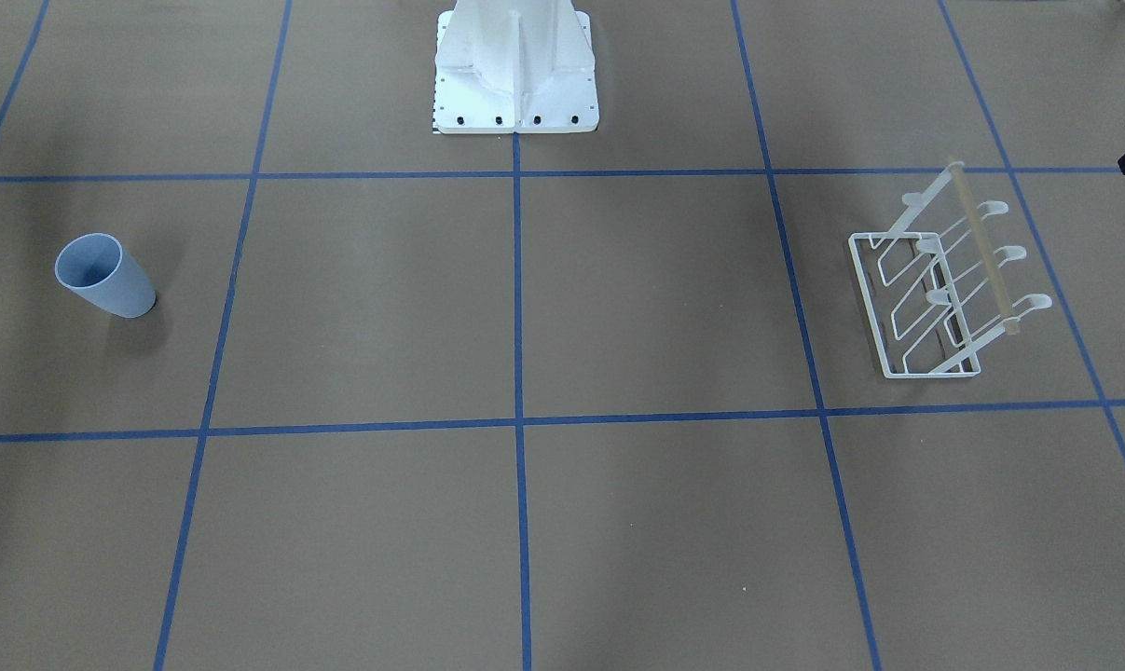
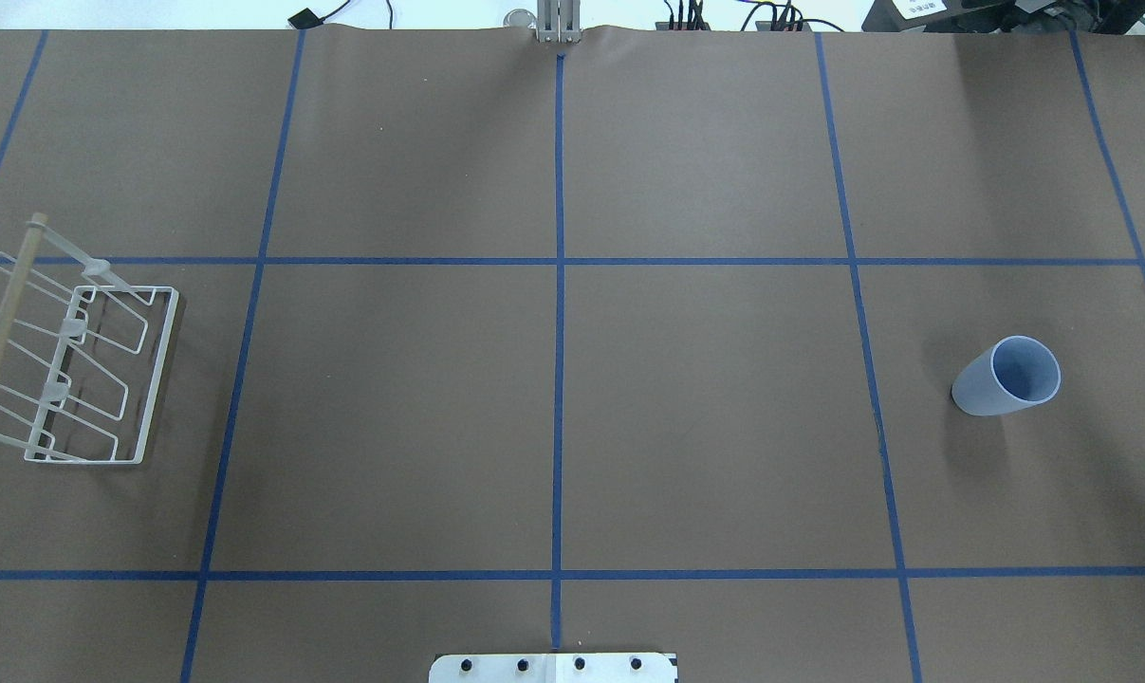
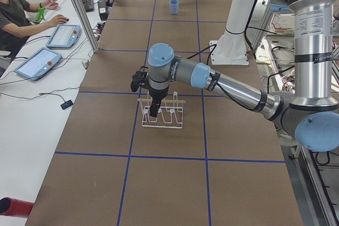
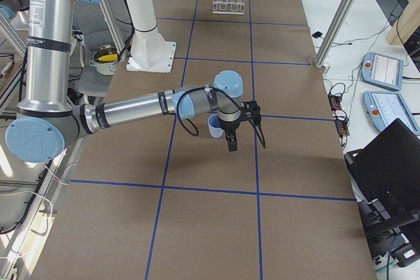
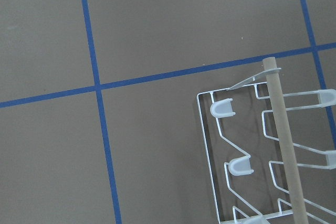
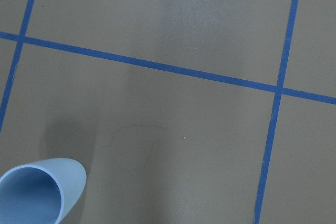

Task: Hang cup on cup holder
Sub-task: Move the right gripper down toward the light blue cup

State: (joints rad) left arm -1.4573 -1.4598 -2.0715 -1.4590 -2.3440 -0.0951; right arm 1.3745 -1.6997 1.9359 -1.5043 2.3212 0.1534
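The light-blue cup (image 1: 105, 277) stands upright, rim up, on the brown table on the robot's right side (image 2: 1006, 377). In the right wrist view it (image 6: 37, 195) sits at the lower left corner. My right gripper (image 4: 229, 145) hovers right by the cup (image 4: 214, 126); I cannot tell whether it is open or shut. The white wire cup holder (image 1: 944, 280) with its beige rod stands on the robot's left side (image 2: 69, 360) and is empty. My left gripper (image 3: 153, 114) hovers over the holder (image 3: 168, 116); I cannot tell its state. The holder fills the lower right of the left wrist view (image 5: 262, 156).
The white robot pedestal (image 1: 515, 75) stands at the table's robot-side edge. Blue tape lines divide the brown surface into squares. An operator (image 3: 16, 14) sits at a side desk with tablets (image 3: 58, 35). A laptop (image 4: 394, 162) lies beyond the far long edge.
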